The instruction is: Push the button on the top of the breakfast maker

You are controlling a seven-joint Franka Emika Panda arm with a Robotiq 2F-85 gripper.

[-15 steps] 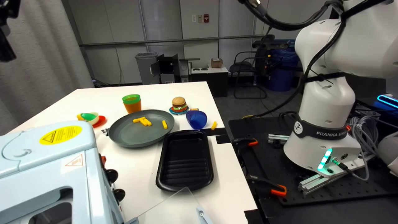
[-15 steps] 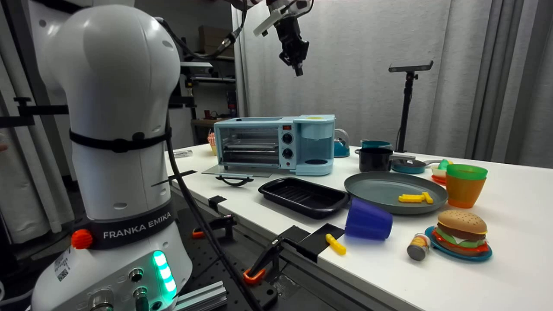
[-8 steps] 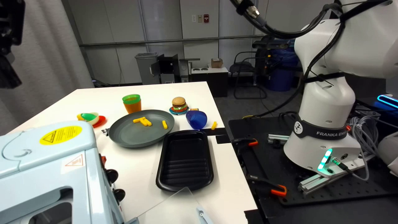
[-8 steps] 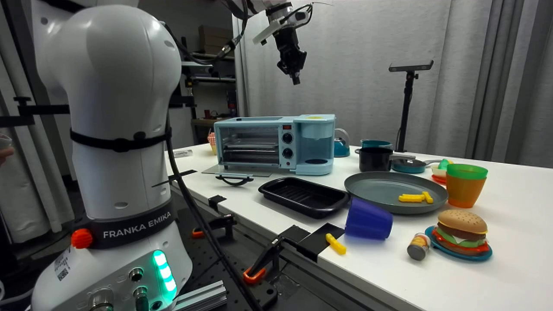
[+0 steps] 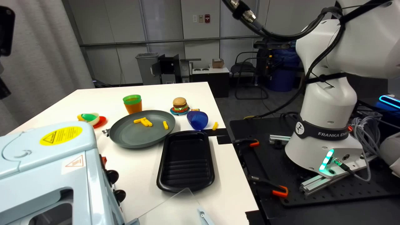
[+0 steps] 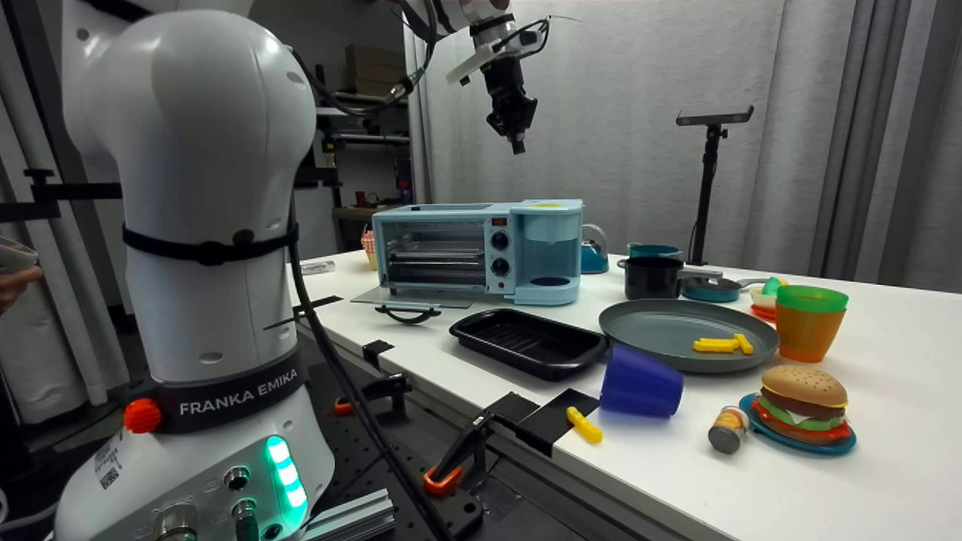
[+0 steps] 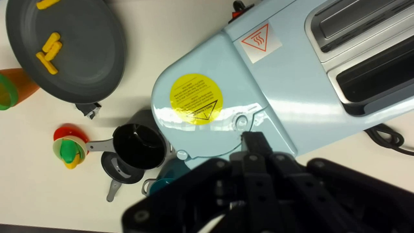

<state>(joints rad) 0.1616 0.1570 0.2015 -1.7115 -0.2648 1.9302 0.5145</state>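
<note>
Your gripper (image 6: 518,144) hangs in the air pointing down, fingertips (image 7: 255,140) together. Below it, well apart in an ext. view: the breakfast maker (image 6: 518,257), upright on the white table (image 6: 894,353). In wrist view your tips show just beside a sm. round detail (image 7: 241,123) on its top; yellow label (image 7: 196,98) nr that. Blk pot (image 6: 652,279) stands just beside the maker, w/ sm. pan (image 7: 129,176) next to it. In front of the maker's knobs (image 6: 500,266) you've got a blk tray (image 6: 526,342), then the grey frying pan (image 6: 654,327) w/ yellow pcs (image 7: 53,51) in it. Blue cup (image 6: 642,382) lies on its side nr tray & pan; orange cup (image 6: 808,338), green rim, upright just beside the pan. Farther out: burger (image 6: 804,391) on a blue plate (image 6: 812,448), sm. can (image 6: 729,430) lying just beside. Background: blk stand (image 6: 709,169), then grey curtain (image 6: 601,90).
</note>
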